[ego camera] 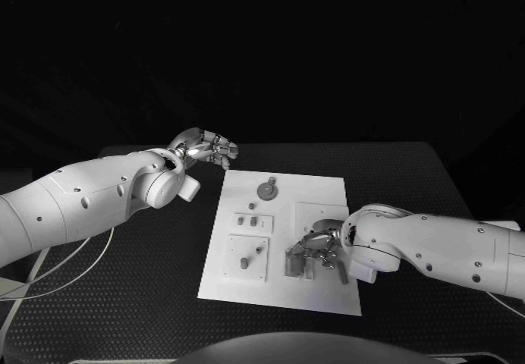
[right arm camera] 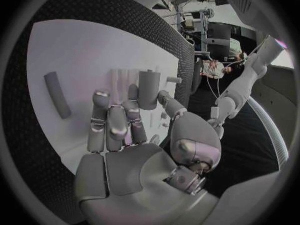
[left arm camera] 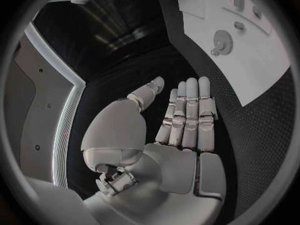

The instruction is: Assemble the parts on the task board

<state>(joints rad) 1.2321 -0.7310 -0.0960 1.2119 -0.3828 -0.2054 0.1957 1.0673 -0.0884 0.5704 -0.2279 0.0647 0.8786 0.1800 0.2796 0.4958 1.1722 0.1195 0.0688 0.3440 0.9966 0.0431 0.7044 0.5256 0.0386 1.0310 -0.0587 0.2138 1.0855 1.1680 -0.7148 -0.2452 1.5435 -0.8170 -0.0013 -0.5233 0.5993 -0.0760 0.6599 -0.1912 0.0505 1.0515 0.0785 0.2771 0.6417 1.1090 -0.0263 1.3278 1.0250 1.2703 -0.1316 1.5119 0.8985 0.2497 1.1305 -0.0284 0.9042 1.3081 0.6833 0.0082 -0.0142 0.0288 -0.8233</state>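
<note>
The white task board (ego camera: pixel 287 288) lies in the middle of the table. On it are a round gear-like part (ego camera: pixel 268 188), small pegs (ego camera: pixel 250 221) and another peg (ego camera: pixel 244 263). My right hand (ego camera: pixel 315 245) is low over the board's right half. In the right wrist view its thumb and a finger (right arm camera: pixel 133 92) are opening near an upright grey cylinder (right arm camera: pixel 148 87). A grey bar (right arm camera: pixel 57 94) lies flat on the board (right arm camera: pixel 75 50) beside the hand. My left hand (ego camera: pixel 207 147) hovers beyond the board's far left corner with straight fingers (left arm camera: pixel 190 110) and holds nothing. The gear (left arm camera: pixel 222 38) lies ahead of it.
The black table (ego camera: pixel 143 273) extends around the board on all sides. A pale cable (ego camera: pixel 66 265) loops at the table's left edge under my left arm. A slim bar (ego camera: pixel 342 271) lies on the board under my right wrist.
</note>
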